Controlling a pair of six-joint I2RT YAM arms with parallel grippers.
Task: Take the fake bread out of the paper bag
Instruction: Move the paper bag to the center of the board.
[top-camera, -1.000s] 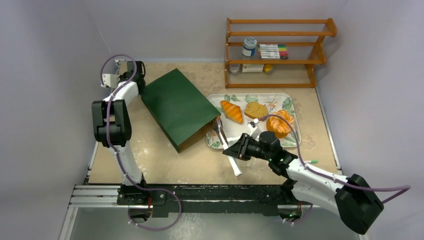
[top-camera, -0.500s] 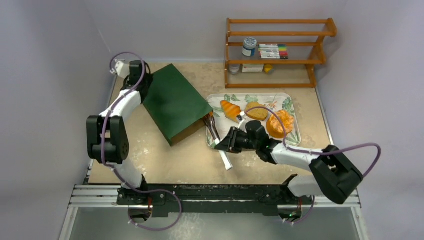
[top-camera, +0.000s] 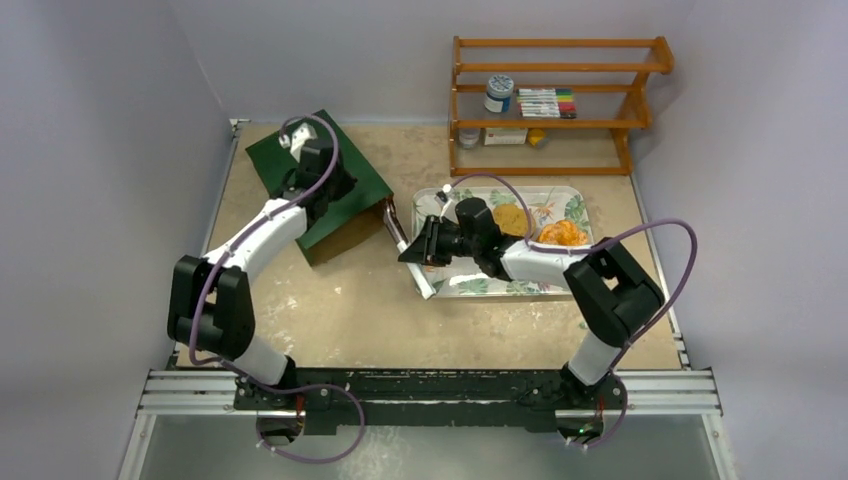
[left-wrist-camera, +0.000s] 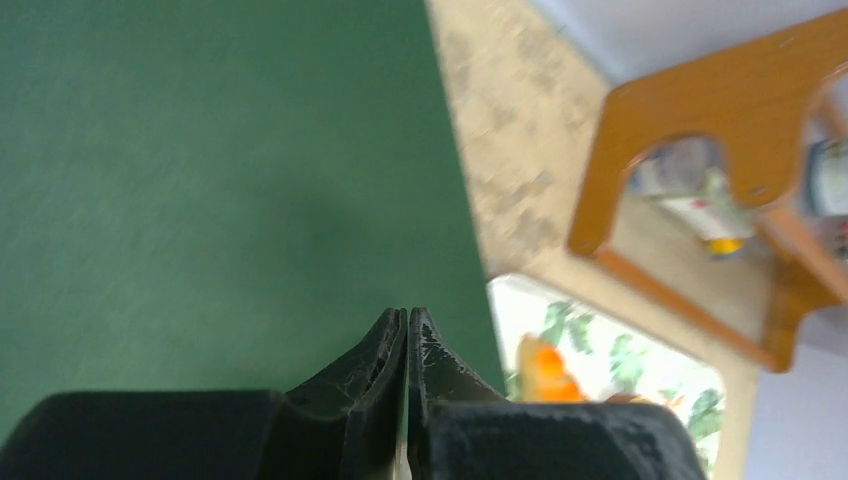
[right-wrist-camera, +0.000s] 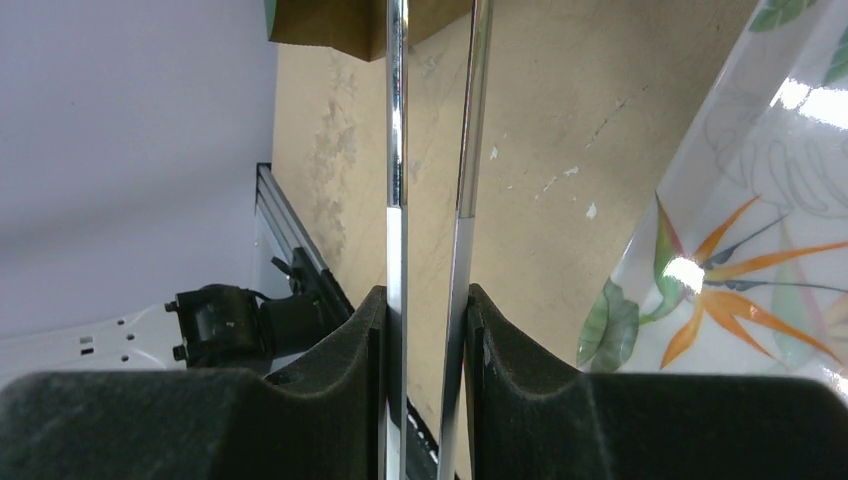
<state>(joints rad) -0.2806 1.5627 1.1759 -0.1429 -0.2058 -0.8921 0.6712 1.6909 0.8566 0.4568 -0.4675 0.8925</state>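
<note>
Beneath closed left fingers (left-wrist-camera: 378, 362), paper bag (left-wrist-camera: 200, 180); right fingers (right-wrist-camera: 352, 375) clamp tongs (right-wrist-camera: 397, 150).

The paper bag (top-camera: 268, 160) is dark green outside, kraft brown at its mouth. My tray (top-camera: 480, 283) is white with green leaves and orange flowers (bird-of-paradise, by the look). The fake bread (top-camera: 560, 233) is orange and tan, the table (top-camera: 380, 310) speckled beige, my tongs (right-wrist-camera: 397, 150) silver.

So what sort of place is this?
Probably a robotics lab cell: two arms bolted to a rail at the table edge, plain walls close around, a tray of toy bread.
</note>
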